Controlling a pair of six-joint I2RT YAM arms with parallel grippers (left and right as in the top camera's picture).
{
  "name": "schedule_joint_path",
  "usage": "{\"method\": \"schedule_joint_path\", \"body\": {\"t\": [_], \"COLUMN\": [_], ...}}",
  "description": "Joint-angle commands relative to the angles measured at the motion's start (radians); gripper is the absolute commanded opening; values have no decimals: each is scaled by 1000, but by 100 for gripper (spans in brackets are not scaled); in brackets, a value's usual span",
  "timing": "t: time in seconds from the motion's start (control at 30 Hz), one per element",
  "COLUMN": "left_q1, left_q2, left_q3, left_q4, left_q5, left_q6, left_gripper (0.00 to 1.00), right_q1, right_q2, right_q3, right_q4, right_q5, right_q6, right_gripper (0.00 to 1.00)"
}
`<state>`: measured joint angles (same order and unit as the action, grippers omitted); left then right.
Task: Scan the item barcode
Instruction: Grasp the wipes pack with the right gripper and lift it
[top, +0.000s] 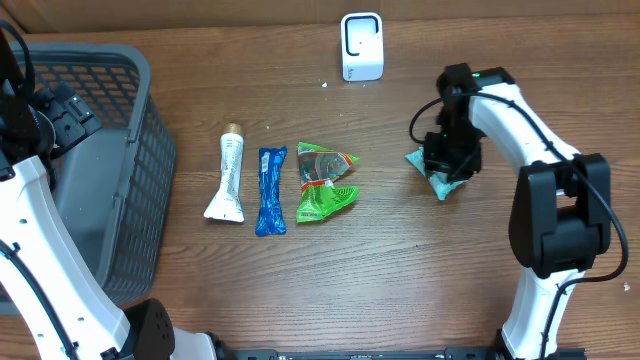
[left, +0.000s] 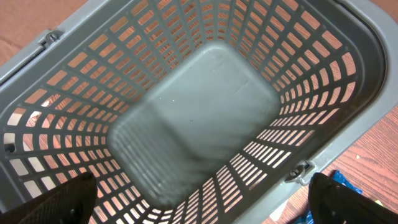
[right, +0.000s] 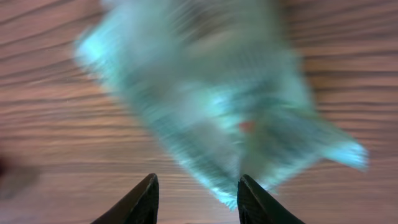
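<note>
A teal packet (top: 441, 185) lies on the wooden table at the right, partly hidden under my right gripper (top: 450, 155). In the right wrist view the packet (right: 205, 99) is blurred, and one of its corners reaches down beside the right fingertip. My right gripper (right: 198, 182) is open, with its jaws apart and gripping nothing. The white barcode scanner (top: 361, 45) stands at the back of the table. My left gripper (left: 199, 186) hangs wide open and empty over the grey basket (left: 348, 143).
The grey basket (top: 140, 90) fills the left side of the table. A white tube (top: 227, 180), a blue packet (top: 270, 190) and a green packet (top: 323, 182) lie in a row mid-table. Bare wood lies between them and the teal packet.
</note>
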<state>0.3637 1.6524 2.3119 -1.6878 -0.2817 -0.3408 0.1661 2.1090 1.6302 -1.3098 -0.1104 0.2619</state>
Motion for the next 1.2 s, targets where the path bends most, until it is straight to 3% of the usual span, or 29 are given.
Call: {"method": "schedule_joint_path", "body": {"t": [0.0,0.2,0.4,0.53,0.63,0.73,0.9,1.17], "left_q1": [3,3,3,3,3,3,3,3], "left_q2": [6,6,6,6,6,6,6,7], "left_q3": [-2,-1,-2,-2,-2,-1,-2,-2], "left_q4": [-2,-2,-2,-2,-2,-2,-2,-2], "left_q5": [-13,-13,-13,-13,-13,-13,-13,-13], "left_q6": [4,4,4,4,4,4,4,4], "left_gripper": [100,100,100,100,100,100,100,100], "right_q1": [-48,-108,-200,-222,-221,-215,-210,-186], "right_q2": [-5,-26,-52,-52,-52,-66,-122,-135], "right_q3": [1,95,119,40,-34,-123,-305,-378], "right_q4": [7,15,-43,-38,-14,56,248,460], "right_q5": [103,-111,-280,-273,-272,-273,-277,-283], "right_q6": [-2,-84,-72,-16,22,68,183,232], "right_gripper": [42,40,60,88,94,93,78,62]}}
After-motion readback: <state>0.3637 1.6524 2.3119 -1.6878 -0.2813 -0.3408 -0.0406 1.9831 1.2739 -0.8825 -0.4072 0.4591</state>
